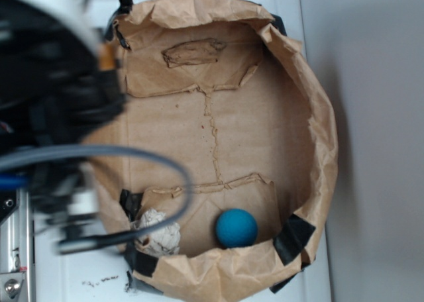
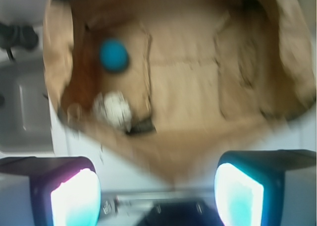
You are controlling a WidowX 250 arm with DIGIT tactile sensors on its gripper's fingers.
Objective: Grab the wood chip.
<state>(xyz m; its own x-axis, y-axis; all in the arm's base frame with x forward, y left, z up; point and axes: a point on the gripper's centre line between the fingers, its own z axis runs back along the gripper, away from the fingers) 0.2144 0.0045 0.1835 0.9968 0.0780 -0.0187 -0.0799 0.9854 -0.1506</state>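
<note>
Exterior: crumpled kraft-paper tray (image 1: pixel 318 110), rim rough. One wood chip (image 1: pixel 193 52), flat, ragged-edged, long axis left-right, on far torn flap. One smooth blue ball (image 1: pixel 236 228); one whitish paper wad (image 1: pixel 158 234).

Wrist: blurred. Gripper (image 2: pixel 157 196) fingers spread wide, holding nothing. Ball (image 2: pixel 114 55), wad (image 2: pixel 114 109) visible; chip indistinct.

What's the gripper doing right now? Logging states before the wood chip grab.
Gripper: open, holding nothing, above the paper-lined box, well away from the wood chip.
</note>
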